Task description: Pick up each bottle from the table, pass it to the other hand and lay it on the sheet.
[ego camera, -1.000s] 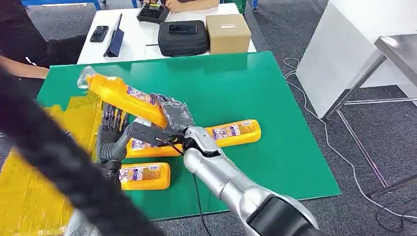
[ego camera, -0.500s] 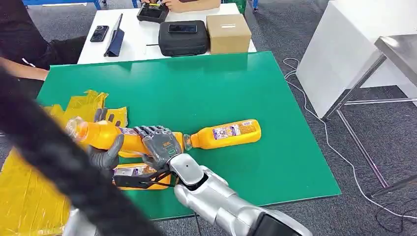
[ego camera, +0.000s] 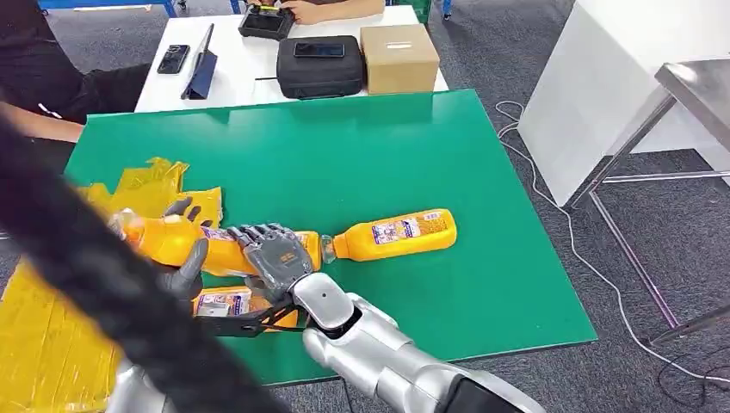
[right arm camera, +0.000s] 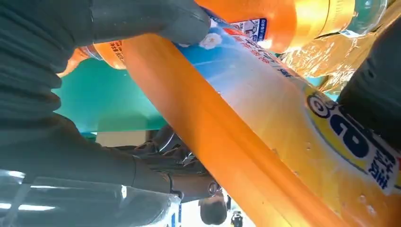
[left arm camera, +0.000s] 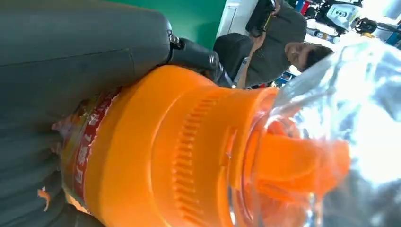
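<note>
You are looking down at a green counter (ego camera: 413, 155) standing on grey carpet, with a white table (ego camera: 245, 64) beyond it carrying a black case (ego camera: 320, 65), a cardboard box (ego camera: 399, 57) and a phone (ego camera: 173, 58). A crumpled yellow sheet (ego camera: 52, 344) is lying over the counter's left end, under the left robot hand (ego camera: 182, 262).

Both robot hands are closing on one orange bottle (ego camera: 207, 245). The right robot hand (ego camera: 277, 256) is wrapping its fingers over the base end, and the left robot hand is gripping it nearer the neck. The bottle's long axis is running almost level across your view, its clear cap pointing away from the right robot hand, out over the sheet.

In the left wrist view the bottle (left arm camera: 179, 156) is showing a ribbed orange shoulder and a clear cap. A second bottle (ego camera: 392, 234) is lying flat just beyond the right robot hand, cap toward it. A third bottle (ego camera: 228, 303) is lying beneath both robot hands, partly hidden.
</note>
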You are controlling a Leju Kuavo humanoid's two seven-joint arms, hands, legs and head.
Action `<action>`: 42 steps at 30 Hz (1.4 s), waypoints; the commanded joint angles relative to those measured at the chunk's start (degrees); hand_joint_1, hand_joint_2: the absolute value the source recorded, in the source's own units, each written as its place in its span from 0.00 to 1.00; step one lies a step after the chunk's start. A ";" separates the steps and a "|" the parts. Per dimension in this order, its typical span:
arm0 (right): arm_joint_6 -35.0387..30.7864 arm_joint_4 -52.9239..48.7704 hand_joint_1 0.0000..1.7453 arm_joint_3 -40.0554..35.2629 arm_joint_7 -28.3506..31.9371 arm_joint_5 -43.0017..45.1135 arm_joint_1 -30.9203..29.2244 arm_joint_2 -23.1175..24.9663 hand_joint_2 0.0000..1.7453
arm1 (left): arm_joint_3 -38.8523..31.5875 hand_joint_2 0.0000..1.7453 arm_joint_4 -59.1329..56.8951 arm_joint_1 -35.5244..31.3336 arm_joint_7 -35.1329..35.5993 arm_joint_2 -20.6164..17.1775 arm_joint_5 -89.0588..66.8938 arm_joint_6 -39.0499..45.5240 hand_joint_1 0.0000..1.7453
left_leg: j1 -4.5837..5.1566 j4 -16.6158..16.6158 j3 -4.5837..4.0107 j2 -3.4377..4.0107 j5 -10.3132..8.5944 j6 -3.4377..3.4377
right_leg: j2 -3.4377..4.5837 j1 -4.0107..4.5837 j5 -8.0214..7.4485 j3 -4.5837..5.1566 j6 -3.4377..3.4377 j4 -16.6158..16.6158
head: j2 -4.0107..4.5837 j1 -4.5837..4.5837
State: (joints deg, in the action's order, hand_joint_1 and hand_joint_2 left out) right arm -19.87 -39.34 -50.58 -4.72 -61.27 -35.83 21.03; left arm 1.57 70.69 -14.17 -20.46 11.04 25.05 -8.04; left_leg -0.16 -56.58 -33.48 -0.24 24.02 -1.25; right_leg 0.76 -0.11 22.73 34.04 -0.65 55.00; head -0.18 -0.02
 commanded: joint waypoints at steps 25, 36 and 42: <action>-2.77 -16.65 0.00 16.91 -1.54 -1.50 6.25 -8.64 0.00 | -3.02 1.00 4.28 0.11 -0.26 -1.56 -5.26 5.21 1.00 | -0.01 0.05 0.20 -0.12 0.07 0.04 | -0.19 0.02 0.10 -0.27 -0.03 -0.08 | 0.00 0.00; -4.09 -23.46 0.00 20.90 -1.64 -0.68 9.33 -11.22 0.00 | -4.71 1.00 5.93 -0.63 -1.80 -3.01 -11.93 10.11 1.00 | 0.00 0.06 0.30 -0.08 0.12 0.08 | -0.17 0.00 0.14 -0.35 -0.01 -0.06 | -0.02 0.00; -3.40 -31.16 0.00 23.78 1.27 2.14 14.15 -15.71 0.00 | -7.13 1.00 6.96 -6.84 -0.82 -8.26 -33.09 22.90 1.00 | -0.05 -0.01 0.12 -0.28 0.06 0.06 | -0.36 0.05 0.13 -0.23 -0.01 -0.03 | 0.00 0.00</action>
State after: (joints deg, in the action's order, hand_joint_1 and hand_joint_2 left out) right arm -23.89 -63.05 -30.19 -6.15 -61.62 -25.01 11.26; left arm -2.18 78.42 -13.57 -22.23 8.46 7.45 5.37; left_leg -0.15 -56.59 -33.47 -0.27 24.03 -1.25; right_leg 0.72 -0.12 22.73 34.03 -0.66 54.99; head -0.17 -0.02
